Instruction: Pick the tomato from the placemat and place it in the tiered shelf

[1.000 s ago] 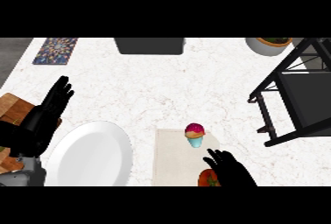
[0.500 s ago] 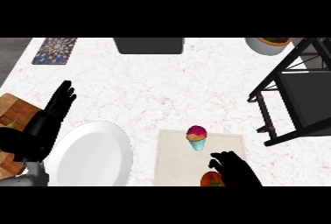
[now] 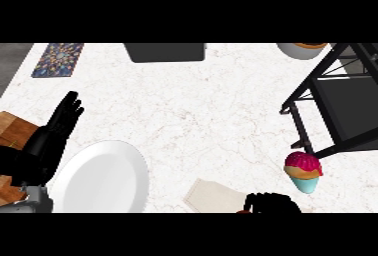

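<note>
- Head view: a white marble worktop (image 3: 207,115) is filling the frame, seen from steeply above.
- The right hand (image 3: 273,204) is showing only partly at the bottom edge, over the beige placemat (image 3: 210,196). Its fingers (image 3: 258,199) are curling in, and they appear to be closing round the tomato.
- The tomato (image 3: 241,211) is showing only as a thin red sliver at the bottom edge, just left of those curled fingers and touching them. Most of it is hidden under the hand.
- A toy ice-cream cone (image 3: 303,172) is in mid-air near the right hand, between it and the shelf's foot.
- The black tiered shelf (image 3: 332,100) is standing at the right side, well apart from the tomato.
- The left hand (image 3: 55,132) is resting open at the left edge, fingers up, beside a white plate (image 3: 103,177) and a wooden board (image 3: 15,131).
- Step in hand, as a judgement: the grasp on the tomato is being made on the placemat, and the carry is not yet begun.
- The next move is calling for a lift clear of the placemat, then travel up and to the right, passing the ice-cream cone and entering between the shelf's black bars.
</note>
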